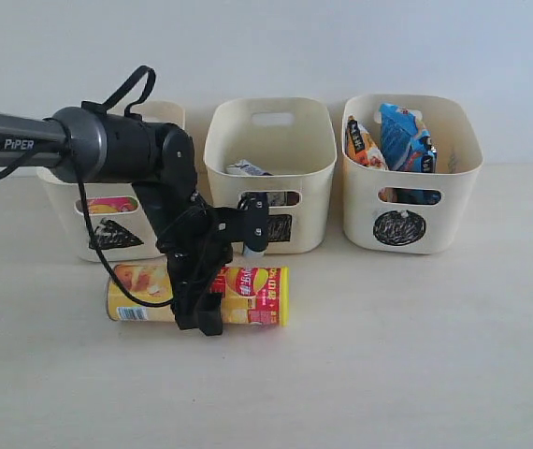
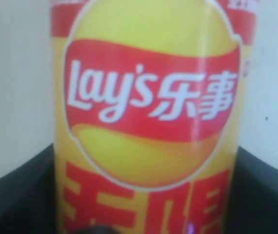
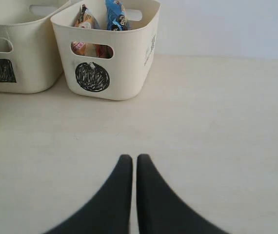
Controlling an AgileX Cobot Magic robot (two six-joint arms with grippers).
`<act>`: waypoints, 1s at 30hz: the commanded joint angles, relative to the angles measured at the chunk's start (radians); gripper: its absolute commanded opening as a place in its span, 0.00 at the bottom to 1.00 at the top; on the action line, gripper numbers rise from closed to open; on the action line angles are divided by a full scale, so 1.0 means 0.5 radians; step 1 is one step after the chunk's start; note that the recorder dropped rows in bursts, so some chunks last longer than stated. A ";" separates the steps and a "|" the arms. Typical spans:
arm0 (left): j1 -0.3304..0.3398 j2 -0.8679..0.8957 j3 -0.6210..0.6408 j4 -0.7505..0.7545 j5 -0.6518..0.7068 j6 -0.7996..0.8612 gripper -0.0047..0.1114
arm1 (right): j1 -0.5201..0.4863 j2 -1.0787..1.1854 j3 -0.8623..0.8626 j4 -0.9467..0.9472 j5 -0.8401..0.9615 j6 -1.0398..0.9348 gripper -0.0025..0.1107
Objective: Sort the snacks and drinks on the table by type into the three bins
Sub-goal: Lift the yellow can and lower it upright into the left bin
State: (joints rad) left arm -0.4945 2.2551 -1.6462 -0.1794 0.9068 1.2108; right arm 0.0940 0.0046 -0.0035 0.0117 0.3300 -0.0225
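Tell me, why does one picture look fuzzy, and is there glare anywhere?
Left wrist view: the yellow chip can fills the frame, soft-focused, with a pale vertical glare streak. Exterior view: sharp, evenly lit, only faint shadows. Right wrist view: clear, no glare.

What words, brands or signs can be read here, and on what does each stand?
"PIPER": grey robot arm tube.
"Lay's 乐事": tall yellow chip can.
Red characters below it: cut off, unreadable.
Scribbled black triangle, square, circle: three cream plastic bins.
Print on crinkly snack bags: too small.
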 commanded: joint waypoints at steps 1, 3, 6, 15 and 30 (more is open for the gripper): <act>-0.010 -0.095 -0.012 0.010 0.127 -0.103 0.07 | -0.007 -0.009 0.007 0.002 -0.014 -0.006 0.02; -0.010 -0.190 -0.012 0.010 0.241 -0.191 0.07 | -0.007 -0.009 0.007 0.002 -0.014 -0.006 0.02; -0.010 -0.334 -0.012 0.010 0.281 -0.293 0.07 | -0.007 -0.009 0.007 0.002 -0.014 -0.006 0.02; 0.182 -0.886 -0.012 0.038 -0.499 -1.441 0.07 | -0.007 -0.009 0.007 0.002 -0.009 -0.006 0.02; 0.573 -0.427 -0.027 0.126 -1.746 -2.247 0.08 | -0.007 -0.009 0.007 0.002 -0.009 -0.006 0.02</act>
State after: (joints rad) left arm -0.2144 2.0145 -1.6506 -0.1052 0.0788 0.1167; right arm 0.0940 0.0046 -0.0035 0.0117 0.3300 -0.0225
